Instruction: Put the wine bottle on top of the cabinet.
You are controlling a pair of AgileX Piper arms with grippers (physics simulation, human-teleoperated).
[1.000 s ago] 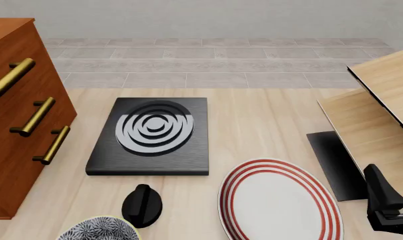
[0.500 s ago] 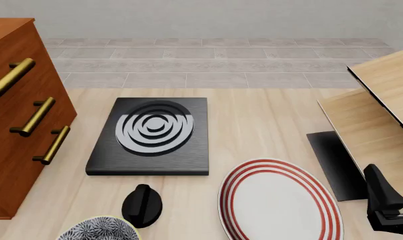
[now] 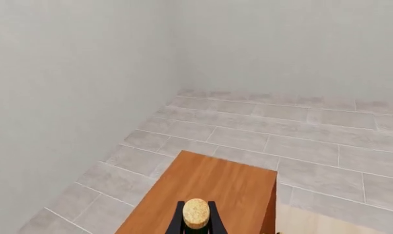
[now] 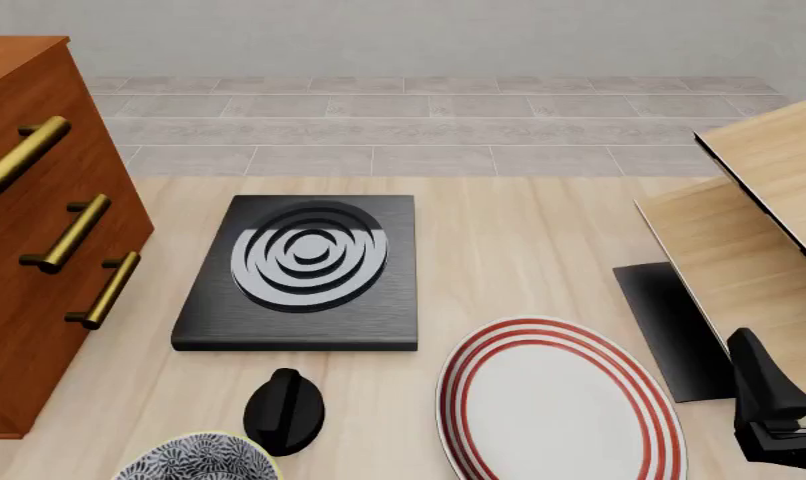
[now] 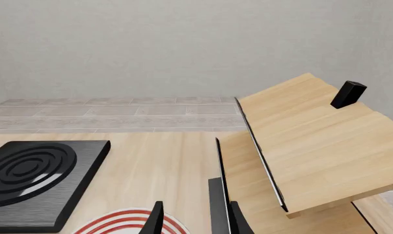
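My left end effector (image 3: 196, 229) grips the wine bottle (image 3: 196, 214) above the cabinet (image 3: 209, 195); right end effector (image 5: 193, 219) stands wide.

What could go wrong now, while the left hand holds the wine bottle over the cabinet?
1. Only the cap of the wine bottle shows, in the left hand, above the top of the cabinet. Whether its base touches the wood is hidden, so an early release could drop it.
2. The top looks narrow, with floor beyond its edges. A tall bottle set down tilted or off-centre might topple off.
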